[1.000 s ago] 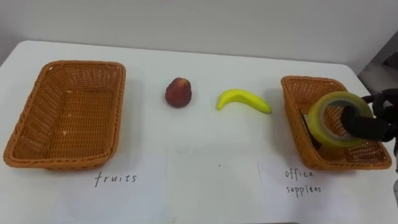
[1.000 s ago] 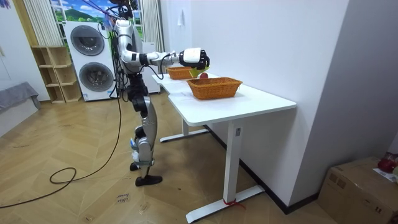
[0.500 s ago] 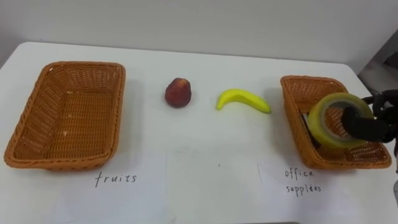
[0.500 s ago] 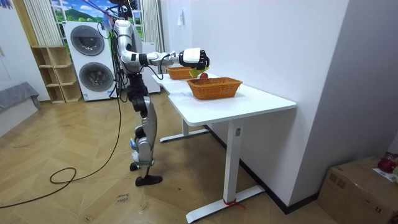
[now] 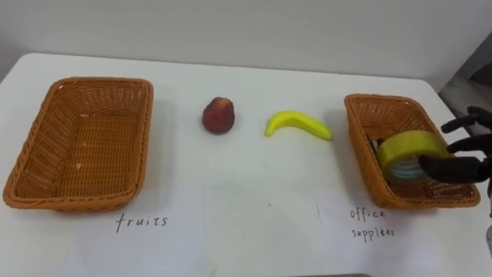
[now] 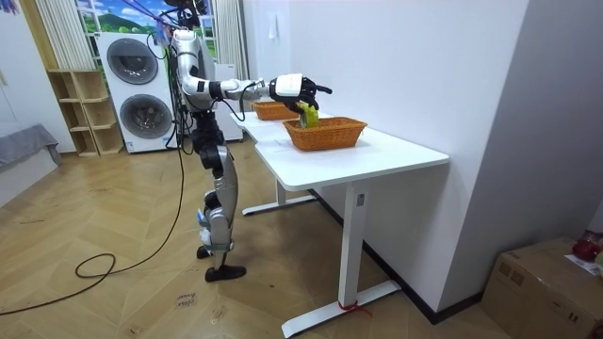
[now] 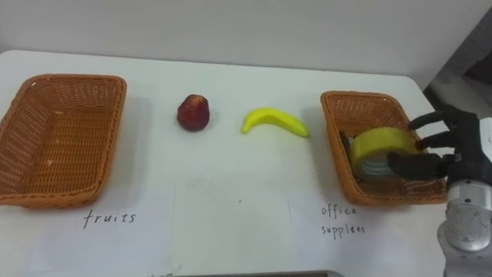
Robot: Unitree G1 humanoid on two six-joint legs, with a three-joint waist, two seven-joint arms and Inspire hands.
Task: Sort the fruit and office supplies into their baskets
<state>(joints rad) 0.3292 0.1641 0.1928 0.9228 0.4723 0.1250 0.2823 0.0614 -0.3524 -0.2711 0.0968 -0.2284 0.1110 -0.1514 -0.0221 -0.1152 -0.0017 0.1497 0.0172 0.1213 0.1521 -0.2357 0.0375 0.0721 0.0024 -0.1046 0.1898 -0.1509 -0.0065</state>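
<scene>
On the white bench [image 5: 254, 200] stand a wicker fruit basket [image 5: 38, 146] at the left, then a red fruit [image 5: 219, 115] and a banana [image 5: 298, 124] lying apart, then the office basket [image 5: 357, 146] holding the yellow tape roll [image 5: 407, 150] (tilted), with the right robot hand [image 7: 450, 146] partly open beside it.

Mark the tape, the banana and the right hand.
tape [image 5: 407, 145], left eye view, on its yellow outer band
banana [image 5: 298, 123], left eye view, mid-curve
right hand [image 7: 459, 151], right eye view, on the palm
</scene>
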